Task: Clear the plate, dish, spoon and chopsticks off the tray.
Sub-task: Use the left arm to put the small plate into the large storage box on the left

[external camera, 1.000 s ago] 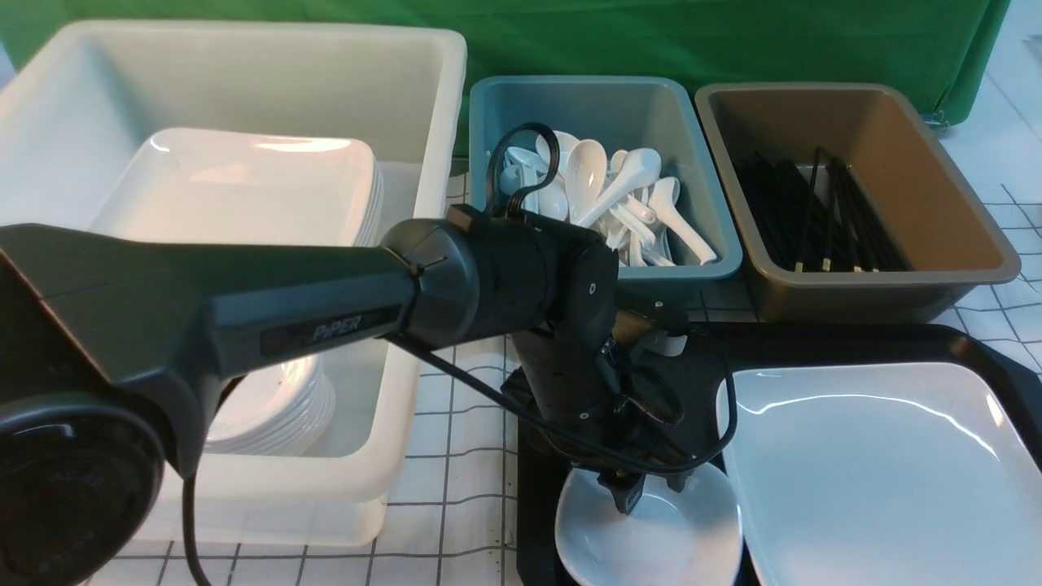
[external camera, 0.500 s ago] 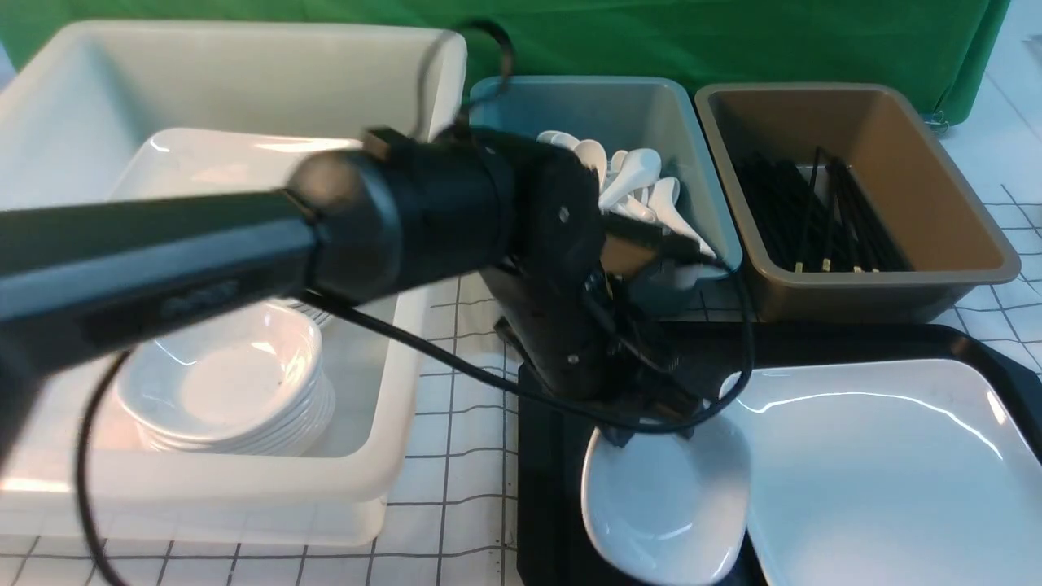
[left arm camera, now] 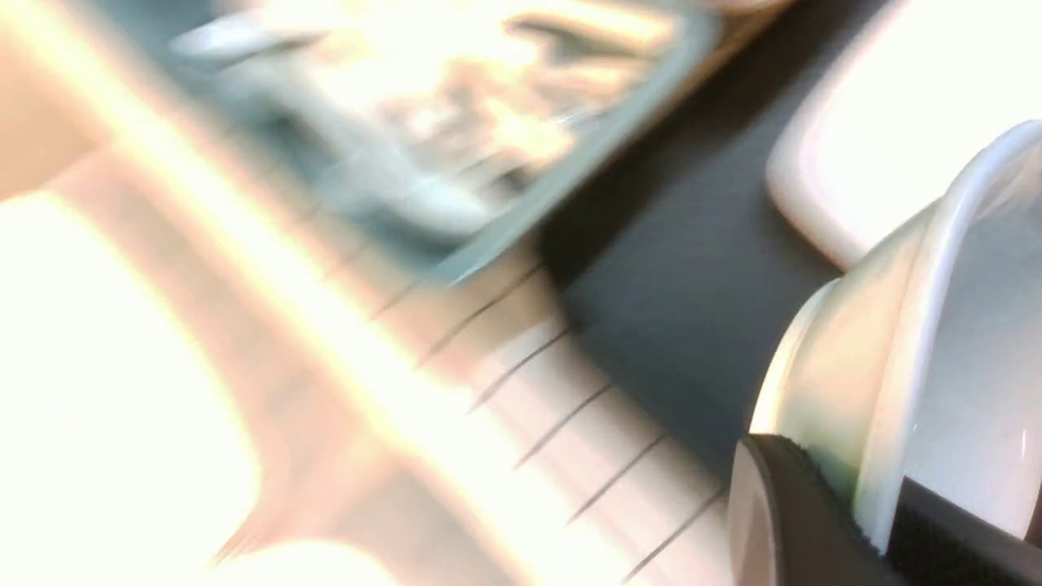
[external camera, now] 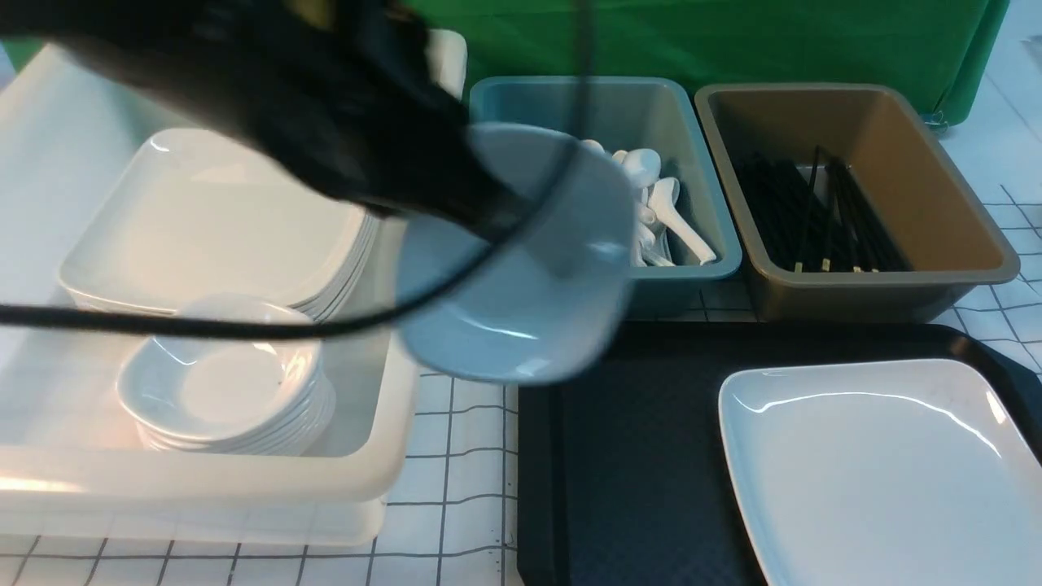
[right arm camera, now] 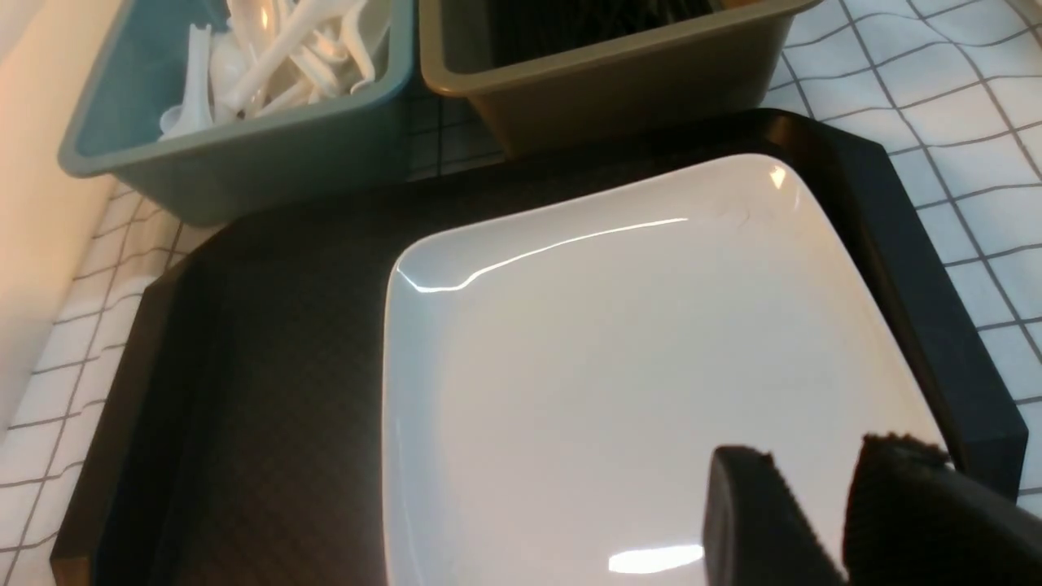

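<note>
Left fingers [left arm camera: 785, 513]: clenched on the rim of the dish [left arm camera: 969, 342], one pad inside the lip, one outside. It is an edge grip only, with nothing under the dish. The wrist view is badly smeared.

Dish [external camera: 521, 325]: in the air and tipped, touching nothing but the fingers. It hangs over the gap between the white tub [external camera: 244, 480] and the teal tub [external camera: 602, 81], just past the tray's [external camera: 635, 456] 11 o'clock corner. The arm's cable crosses in front of it.

Step in hand, as I read it: carry the dish to the stack of small dishes [external camera: 236, 391], which sits at about 8 o'clock from the dish, inside the white tub.
- Stay high until past the tub wall.
- No swinging, since a rim pinch on glazed ware will likely slip or pivot.
- Level the dish over the stack, centre it and lower until it nests. Let go only once it is seated.
- Keep the cable from dragging over the stacked plates [external camera: 212, 228].

Right fingers [right arm camera: 757, 521]: apart and holding nothing, hovering over the plate's near-right part.

Plate [external camera: 879, 472]: flat on the tray, at 4 o'clock from the dish, not yet cleared.

Bench [external camera: 456, 423]: bare grid cloth between the tub and the tray.
</note>
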Controlling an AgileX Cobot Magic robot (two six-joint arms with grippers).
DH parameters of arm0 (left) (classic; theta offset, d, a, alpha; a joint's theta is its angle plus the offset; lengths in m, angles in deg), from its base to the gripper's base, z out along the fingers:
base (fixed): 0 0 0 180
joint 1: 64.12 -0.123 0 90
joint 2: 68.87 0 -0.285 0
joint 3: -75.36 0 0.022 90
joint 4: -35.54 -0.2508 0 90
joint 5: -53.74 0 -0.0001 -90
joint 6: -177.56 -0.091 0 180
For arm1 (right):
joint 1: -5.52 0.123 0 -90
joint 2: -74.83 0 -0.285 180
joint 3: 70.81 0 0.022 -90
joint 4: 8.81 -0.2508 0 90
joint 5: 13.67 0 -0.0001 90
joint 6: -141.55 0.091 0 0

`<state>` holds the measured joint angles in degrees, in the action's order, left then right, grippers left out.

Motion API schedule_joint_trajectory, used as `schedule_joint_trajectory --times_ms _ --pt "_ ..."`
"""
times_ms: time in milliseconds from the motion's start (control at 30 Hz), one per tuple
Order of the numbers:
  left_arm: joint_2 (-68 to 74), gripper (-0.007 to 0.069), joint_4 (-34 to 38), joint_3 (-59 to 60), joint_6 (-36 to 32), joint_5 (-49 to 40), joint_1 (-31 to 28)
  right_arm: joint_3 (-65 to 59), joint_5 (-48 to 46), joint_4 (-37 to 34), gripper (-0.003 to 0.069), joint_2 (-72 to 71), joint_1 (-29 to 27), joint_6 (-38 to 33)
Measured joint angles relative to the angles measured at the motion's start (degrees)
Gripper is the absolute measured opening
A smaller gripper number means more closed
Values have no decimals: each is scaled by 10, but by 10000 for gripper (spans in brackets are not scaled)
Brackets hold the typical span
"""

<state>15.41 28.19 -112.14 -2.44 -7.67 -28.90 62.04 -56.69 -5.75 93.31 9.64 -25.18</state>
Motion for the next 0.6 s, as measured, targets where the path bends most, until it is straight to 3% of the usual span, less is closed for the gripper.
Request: schedule_joint_trajectory --times_ms 133,167,233,467,600 --pt "-25 11 -13 10 -13 -66 -121 -28 14 0 239 1 0 0" --pt "-26 11 -12 10 -14 -66 -127 -30 14 0 239 1 0 0" --pt "-26 11 4 23 -28 -78 -205 -45 19 0 239 1 0 2" --pt "-14 11 133 123 -36 -6 -406 -48 28 -1 239 1 0 10" --pt "4 11 179 165 -41 28 -460 -48 29 -1 239 1 0 11"
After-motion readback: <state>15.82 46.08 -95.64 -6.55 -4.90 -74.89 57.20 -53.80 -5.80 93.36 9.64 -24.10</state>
